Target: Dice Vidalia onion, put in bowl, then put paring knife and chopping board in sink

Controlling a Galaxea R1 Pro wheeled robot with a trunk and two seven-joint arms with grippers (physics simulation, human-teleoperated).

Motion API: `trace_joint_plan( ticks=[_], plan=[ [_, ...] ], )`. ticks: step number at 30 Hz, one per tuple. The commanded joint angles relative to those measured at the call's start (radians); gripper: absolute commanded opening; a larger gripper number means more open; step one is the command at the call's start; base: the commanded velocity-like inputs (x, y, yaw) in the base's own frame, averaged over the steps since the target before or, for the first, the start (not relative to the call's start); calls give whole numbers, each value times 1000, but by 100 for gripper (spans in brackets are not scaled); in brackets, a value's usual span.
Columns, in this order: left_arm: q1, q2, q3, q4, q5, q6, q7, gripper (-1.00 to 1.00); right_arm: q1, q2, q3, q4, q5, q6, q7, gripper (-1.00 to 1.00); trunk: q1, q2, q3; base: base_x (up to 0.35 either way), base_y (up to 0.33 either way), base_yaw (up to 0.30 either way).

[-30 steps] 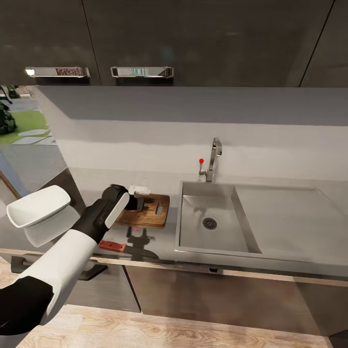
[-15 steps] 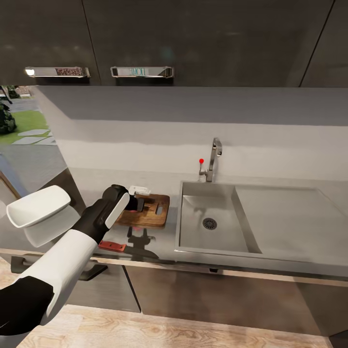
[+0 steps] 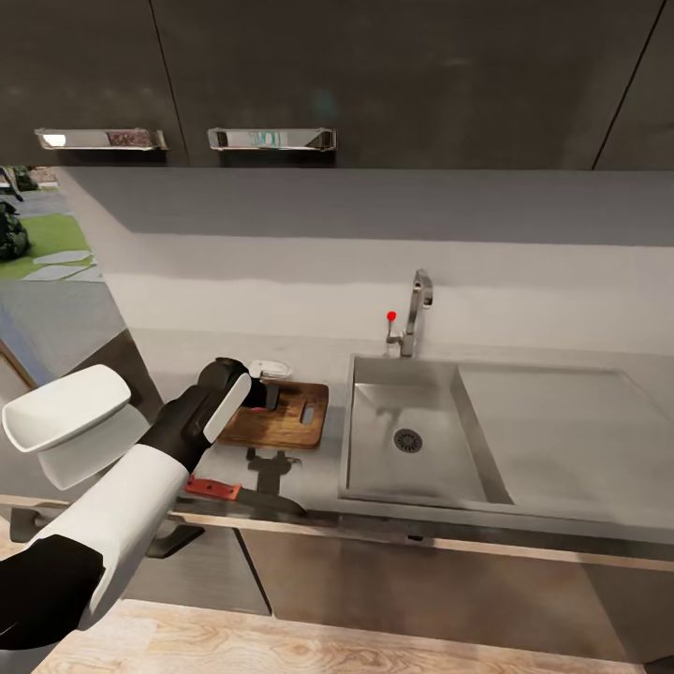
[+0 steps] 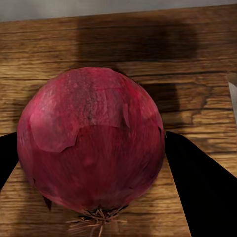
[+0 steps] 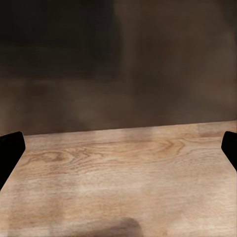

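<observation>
My left gripper [image 4: 91, 143] clamps the onion [image 4: 91, 140] over the chopping board [image 3: 290, 419]; my arm hides most of it, seemingly. Right gripper [image 5: 118, 148] gapes empty above wooden floor [image 5: 123, 168].

Left gripper [image 3: 267, 393] sits right over the chopping board [image 3: 295, 421], fingers closed around the onion [image 4: 91, 140], so the far-left part of the board is taken. The board's right end by the slot has open wood. Paring knife [image 3: 213, 486] lies on the countertop [image 3: 318, 473] at the near edge, in front of the board, with the left arm passing over that strip. Bowl [image 3: 65, 417] stands further left. The sink [image 3: 412, 435] basin is open down to the drain, drainboard to its right too; the tap [image 3: 417, 314] stands at the far rim. Right gripper [image 5: 118, 148] has its fingers spread over wood floor.
</observation>
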Motion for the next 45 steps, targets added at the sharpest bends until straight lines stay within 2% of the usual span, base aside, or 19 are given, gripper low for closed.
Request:
trace_joint_plan(
  ticks=[1,21,45],
  plan=[
    [-1,1,-4,-1,10,2,9,-100,-1,0,-3,1,1,-3,-1,100,0,-1,-1,35,0,0],
    [-1,1,-5,38,10,1,8,-100,0,0,-3,0,1,-3,0,100,0,-1,-1,4,0,0],
    [-1,1,-6,42,10,1,9,-100,0,0,-3,0,1,-3,4,100,0,-1,-1,0,0,0]
  ],
)
